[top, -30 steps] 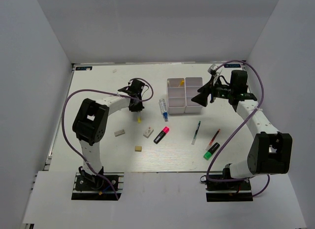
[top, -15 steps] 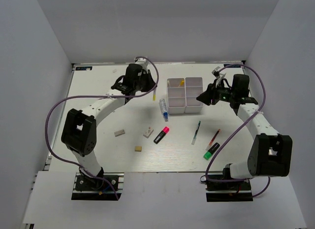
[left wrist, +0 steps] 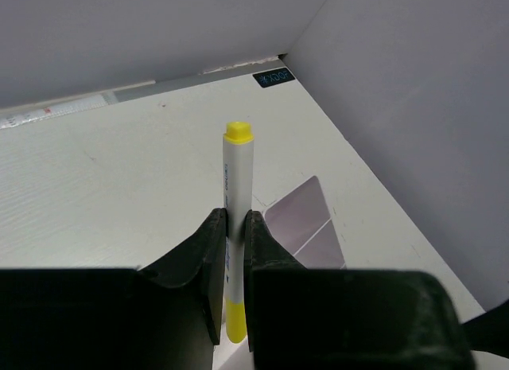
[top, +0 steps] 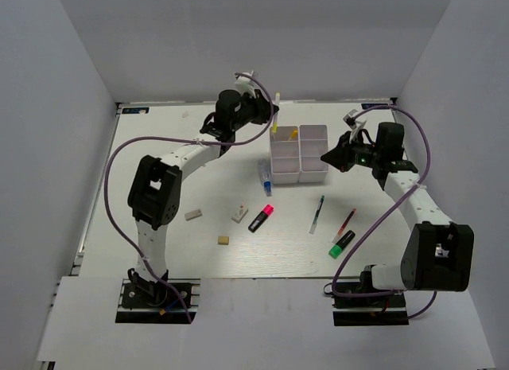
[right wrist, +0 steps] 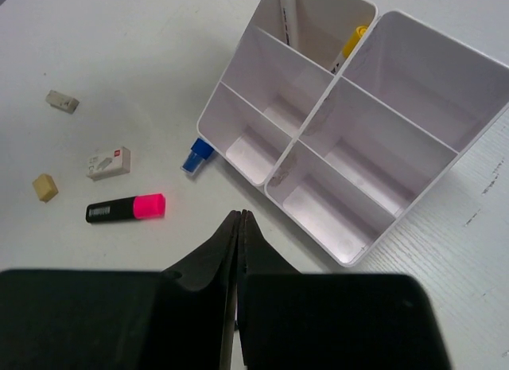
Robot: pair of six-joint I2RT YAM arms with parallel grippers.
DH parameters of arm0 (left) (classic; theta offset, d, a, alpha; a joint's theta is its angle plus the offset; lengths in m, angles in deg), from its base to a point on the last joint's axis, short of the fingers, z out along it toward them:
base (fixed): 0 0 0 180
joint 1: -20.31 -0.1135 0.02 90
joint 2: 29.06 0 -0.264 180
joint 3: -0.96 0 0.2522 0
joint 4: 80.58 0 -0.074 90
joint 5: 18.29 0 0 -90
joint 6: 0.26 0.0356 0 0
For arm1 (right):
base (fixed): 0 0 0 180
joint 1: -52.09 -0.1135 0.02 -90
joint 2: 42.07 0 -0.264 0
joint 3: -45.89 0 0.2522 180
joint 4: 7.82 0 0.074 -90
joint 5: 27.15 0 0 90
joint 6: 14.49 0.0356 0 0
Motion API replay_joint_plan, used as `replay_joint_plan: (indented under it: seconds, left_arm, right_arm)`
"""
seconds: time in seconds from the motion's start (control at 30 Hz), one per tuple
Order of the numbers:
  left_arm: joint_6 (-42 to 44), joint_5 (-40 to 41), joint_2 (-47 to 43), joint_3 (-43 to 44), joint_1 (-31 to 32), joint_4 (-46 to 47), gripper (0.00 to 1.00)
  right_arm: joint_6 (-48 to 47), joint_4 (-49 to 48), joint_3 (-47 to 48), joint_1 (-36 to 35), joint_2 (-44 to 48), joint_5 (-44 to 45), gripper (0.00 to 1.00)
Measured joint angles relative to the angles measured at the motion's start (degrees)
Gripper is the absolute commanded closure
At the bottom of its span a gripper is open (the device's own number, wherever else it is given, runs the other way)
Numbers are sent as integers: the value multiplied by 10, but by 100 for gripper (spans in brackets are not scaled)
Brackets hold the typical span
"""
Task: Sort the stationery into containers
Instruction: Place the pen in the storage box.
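Gripping a yellow-tipped marker (left wrist: 238,179), left fingers (left wrist: 208,266) seemingly above the box (top: 312,177) (right fingers (right wrist: 225,251) pressed together)

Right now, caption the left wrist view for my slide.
Left gripper clamped on a yellow-capped white marker, with the table and its far corner beyond.

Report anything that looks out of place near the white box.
The blue-capped marker lies on the table beside the left wall of the white box, as the top view shows it, outside every compartment. Nothing looks spilled or damaged.
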Motion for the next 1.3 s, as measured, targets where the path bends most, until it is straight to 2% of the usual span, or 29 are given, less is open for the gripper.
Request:
replay_joint_plan:
  seconds: [0.23, 0.27, 0.47, 1.03, 1.13, 1.3]
  left_arm:
    - [32, -3, 50, 0, 16, 60, 94]
    - [38, -3, 53, 0, 19, 65, 90]
    - [81, -3, 54, 1, 34, 85, 82]
    - [199, 48, 87, 1, 53, 79, 77]
    - [213, 52, 94, 1, 53, 74, 72]
    - [231, 55, 96, 1, 53, 68, 56]
  right_arm:
    - [0, -1, -28, 17, 14, 0, 98]
    - [0, -1, -31, 18, 15, 0, 98]
    - [0, 0, -35, 19, 15, -1, 96]
    - [-3, 0, -35, 22, 15, -16, 92]
    - [-3, 1, -35, 23, 15, -18, 91]
    - [-5, 1, -38, 23, 15, -21, 77]
